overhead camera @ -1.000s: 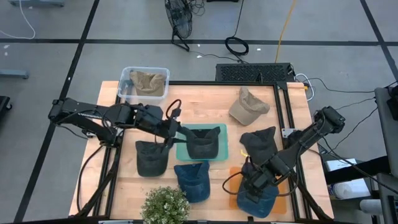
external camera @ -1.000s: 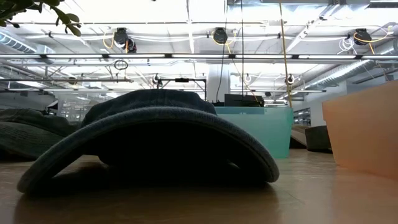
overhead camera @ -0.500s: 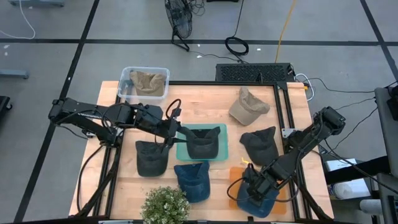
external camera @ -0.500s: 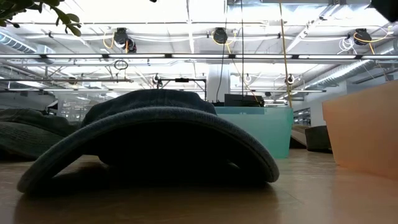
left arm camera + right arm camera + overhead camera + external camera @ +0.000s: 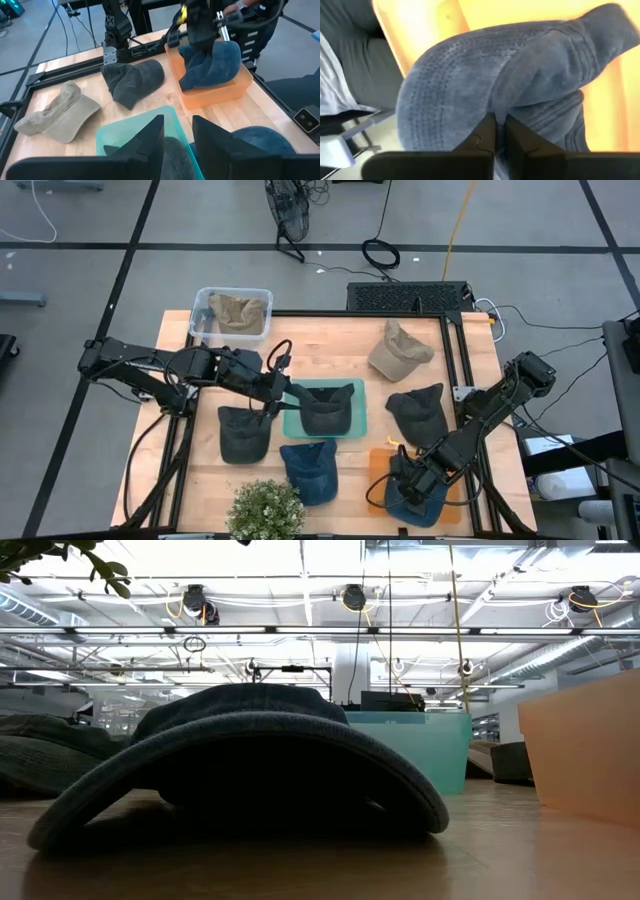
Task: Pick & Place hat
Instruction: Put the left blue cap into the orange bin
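The right gripper (image 5: 413,483) is pinched together on the cloth of a blue hat (image 5: 418,502) that sits in the orange tray (image 5: 377,468) at the near right of the table (image 5: 340,350). The right wrist view alone shows the two fingers (image 5: 481,136) nearly touching, a fold of denim nipped between them; from above the arm hides this.

The left gripper (image 5: 287,397) hangs at the left edge of the teal tray (image 5: 357,421) in the middle of the table, its fingers (image 5: 150,137) apart with a clear gap, over a dark hat (image 5: 326,409) lying in that tray. Its wrist view looks across to the orange tray and the right arm's grip on the blue hat.

From above, a tan hat (image 5: 398,349) lies far right and a potted plant (image 5: 266,508) at the near edge. The low view shows a blue hat's brim (image 5: 240,775) close up.
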`<state>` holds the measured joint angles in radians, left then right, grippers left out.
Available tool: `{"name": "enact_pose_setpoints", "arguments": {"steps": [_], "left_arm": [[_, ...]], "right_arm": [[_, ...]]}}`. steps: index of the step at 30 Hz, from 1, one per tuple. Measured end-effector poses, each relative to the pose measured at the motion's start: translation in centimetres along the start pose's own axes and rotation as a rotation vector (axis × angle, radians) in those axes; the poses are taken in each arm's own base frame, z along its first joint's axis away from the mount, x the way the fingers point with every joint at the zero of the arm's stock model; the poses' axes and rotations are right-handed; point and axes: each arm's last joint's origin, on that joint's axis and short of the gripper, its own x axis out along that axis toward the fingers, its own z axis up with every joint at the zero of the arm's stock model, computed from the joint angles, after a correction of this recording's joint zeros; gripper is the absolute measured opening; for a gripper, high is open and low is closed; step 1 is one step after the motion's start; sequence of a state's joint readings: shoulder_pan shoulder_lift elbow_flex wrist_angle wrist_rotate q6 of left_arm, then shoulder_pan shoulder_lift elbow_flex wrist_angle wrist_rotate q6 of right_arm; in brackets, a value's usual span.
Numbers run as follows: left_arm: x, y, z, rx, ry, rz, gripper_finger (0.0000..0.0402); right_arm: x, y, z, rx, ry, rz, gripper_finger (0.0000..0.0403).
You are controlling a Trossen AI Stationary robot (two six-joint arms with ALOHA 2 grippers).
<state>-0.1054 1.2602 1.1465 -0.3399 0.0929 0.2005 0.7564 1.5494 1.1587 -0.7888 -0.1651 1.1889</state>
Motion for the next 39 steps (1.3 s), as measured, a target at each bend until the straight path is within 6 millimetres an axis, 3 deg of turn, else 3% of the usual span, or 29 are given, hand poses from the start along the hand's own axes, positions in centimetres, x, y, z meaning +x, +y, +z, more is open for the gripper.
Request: {"name": "enact_pose_setpoints", "arguments": {"steps": [8, 18, 25, 28, 39], "left_arm": [[0.0, 0.0, 0.0, -0.003, 0.006, 0.016, 0.0113], [0.0, 0.0, 0.0, -0.026, 0.007, 0.016, 0.0113], [0.0, 0.0, -0.1, -0.045, 0.011, 0.014, 0.0113], [0.0, -0.1, -0.2, -0.047, 0.026, 0.011, 0.0113], [0.0, -0.2, -0.4, -0.058, 0.043, 0.006, 0.0113]], "right_arm": [[-3.5, 1.7, -0.9, -0.111, -0.117, -0.108, 0.0002], [-3.8, 2.4, -2.2, -0.178, -0.172, -0.136, 0.0001], [-6.6, 3.4, -1.7, -0.280, -0.358, -0.188, 0.0001], [-5.9, 2.9, -1.9, -0.281, -0.316, -0.231, 0.0000], [0.1, 2.3, -1.9, -0.231, -0.095, -0.208, 0.0008]]}}
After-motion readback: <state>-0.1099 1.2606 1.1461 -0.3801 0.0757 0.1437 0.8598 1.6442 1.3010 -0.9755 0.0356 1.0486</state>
